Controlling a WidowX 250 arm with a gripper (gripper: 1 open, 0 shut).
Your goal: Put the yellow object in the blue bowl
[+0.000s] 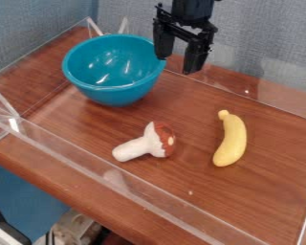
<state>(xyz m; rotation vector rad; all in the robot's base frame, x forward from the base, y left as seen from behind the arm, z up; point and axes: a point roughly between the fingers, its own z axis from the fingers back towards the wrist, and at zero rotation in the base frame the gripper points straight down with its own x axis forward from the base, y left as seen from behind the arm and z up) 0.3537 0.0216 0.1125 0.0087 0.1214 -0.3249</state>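
The fingers of the gripper [179, 63] are standing wide apart, pointing down with nothing between them, beside the right-hand rim of the blue bowl in the view; whether one is touching that rim, the picture is not settling. The dark wrist [191, 10] above them is running up out of the frame

The yellow banana [229, 139] is lying on the wood, well apart from the bowl [114, 70], curving along its length toward the near side. Between the two, nearer the camera than the bowl, a mushroom toy [145, 143] is resting on its side, its white stem pointing left and its red-brown cap right

The work seems to be at the reaching stage, the banana waiting to be picked up. The next move is calling for a swing across to the banana, fingers straddling its narrow middle, then a lowering and a close; its glossy curve may be inviting a roll or slip if pinched off-centre

The brown wood-grain tabletop [85, 182] is carrying everything, a clear plastic strip [130, 190] is running along its near side, and grey textured panels [271, 38] are standing behind
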